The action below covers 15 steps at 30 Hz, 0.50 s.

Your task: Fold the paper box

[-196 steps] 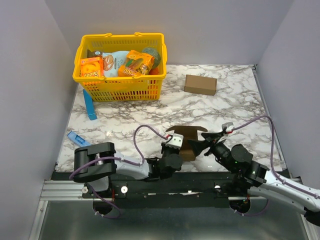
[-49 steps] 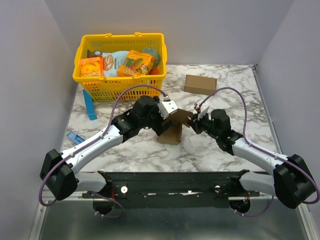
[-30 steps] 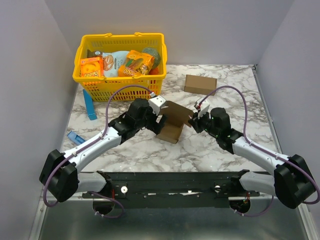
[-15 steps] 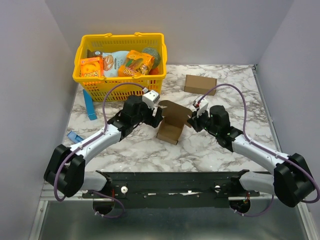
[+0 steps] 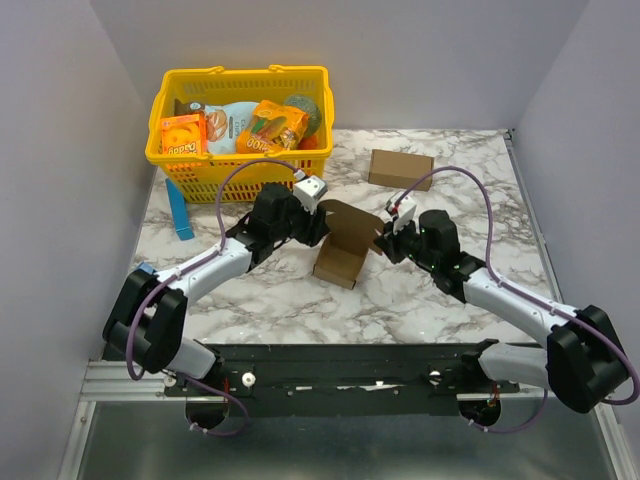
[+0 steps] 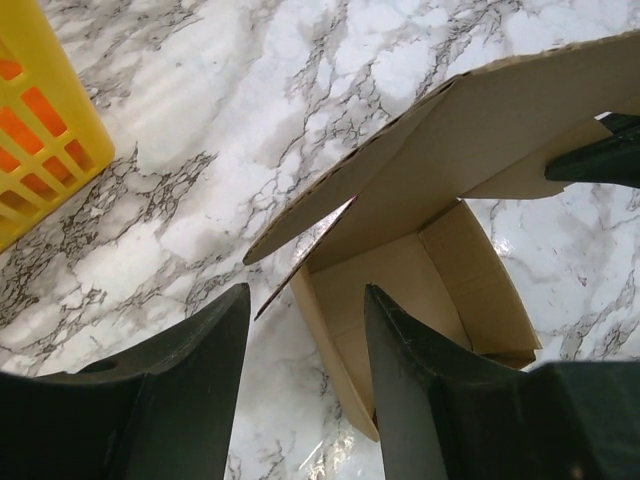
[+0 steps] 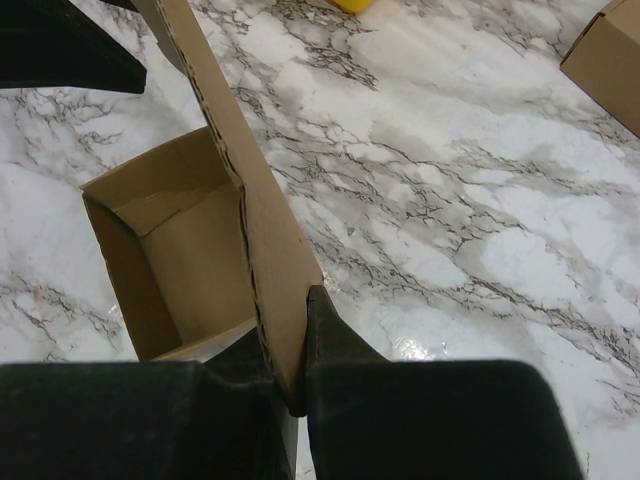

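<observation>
- Since the paper box (image 5: 338, 262) is thin brown card, I judge it light, springy at its creases and easy to dent; it would likely skid on the smooth marble table (image 5: 450, 300) if pushed without a second hold.
- It sits open-topped near the middle of the table, its lid flap (image 7: 265, 240) standing up on the 12 o'clock side; a yellow basket (image 5: 240, 72) lies toward 11 o'clock and a longer brown carton (image 5: 400, 168) toward 1 o'clock, both well apart from it.
- At 3 o'clock of the box, the right gripper (image 7: 290, 330) is clamped tight on the lid flap's edge, card sandwiched between its fingers; that looks a sound hold, near an edge and off the crease.
- At 10 o'clock, the left gripper (image 6: 305, 330) has its jaws partly apart and holds nothing; a narrow side flap's tip sits in the gap above them.
- My judgement: the best purchase is on flap edges close to the fold lines, gripped lightly; squeezing a wall mid-panel would buckle it.
- Hard to tell: whether the left fingers (image 6: 190, 390) touch the card at all; how the box floor is locked; the box's 12 o'clock wall, screened by the lid in the top view; the left wrist view shows only a sliver of the right gripper.
</observation>
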Tool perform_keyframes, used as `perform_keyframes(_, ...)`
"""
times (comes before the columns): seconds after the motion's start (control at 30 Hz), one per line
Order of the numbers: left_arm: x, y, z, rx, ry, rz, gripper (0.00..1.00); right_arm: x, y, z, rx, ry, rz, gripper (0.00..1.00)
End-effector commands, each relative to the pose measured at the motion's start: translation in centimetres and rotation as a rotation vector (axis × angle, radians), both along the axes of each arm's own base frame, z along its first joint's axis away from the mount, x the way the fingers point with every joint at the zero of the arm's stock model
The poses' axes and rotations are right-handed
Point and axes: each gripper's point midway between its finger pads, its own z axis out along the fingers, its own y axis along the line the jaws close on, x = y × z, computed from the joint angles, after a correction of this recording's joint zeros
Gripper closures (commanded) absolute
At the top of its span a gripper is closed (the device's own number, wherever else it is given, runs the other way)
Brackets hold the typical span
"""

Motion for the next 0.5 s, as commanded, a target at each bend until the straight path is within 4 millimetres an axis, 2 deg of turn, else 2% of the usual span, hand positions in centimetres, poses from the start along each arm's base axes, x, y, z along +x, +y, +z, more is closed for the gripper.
perform_keyframes(0.0,0.73,-1.15,1.18,-0.036,-0.044,-0.044,0.42,0.02,0.31,-0.03,-0.014,0.016,0.024,0.88)
perform_keyframes(0.03,0.77,-1.35,1.36,-0.045,-0.049,-0.052,0.42,0.08,0.32,-0.04,-0.016,0.017,0.023,0.88)
perform_keyframes(0.13,0.71,-1.66,1.48,-0.059,-0.052,-0.066,0.53,0.18,0.34,-0.08,-0.019,0.020,0.022,0.88)
perform_keyframes(0.17,0.65,-1.72,1.45,-0.061,-0.051,-0.066,0.61,0.22,0.30,-0.05,-0.021,0.019,0.019,0.88)
perform_keyframes(0.27,0.52,-1.55,1.42,-0.065,-0.053,-0.055,0.77,0.43,0.24,0.12,-0.028,0.015,0.015,0.88)
perform_keyframes(0.47,0.00,-2.10,1.36,-0.070,-0.062,-0.060,0.79,0.80,0.10,0.19,-0.058,0.027,0.006,0.88)
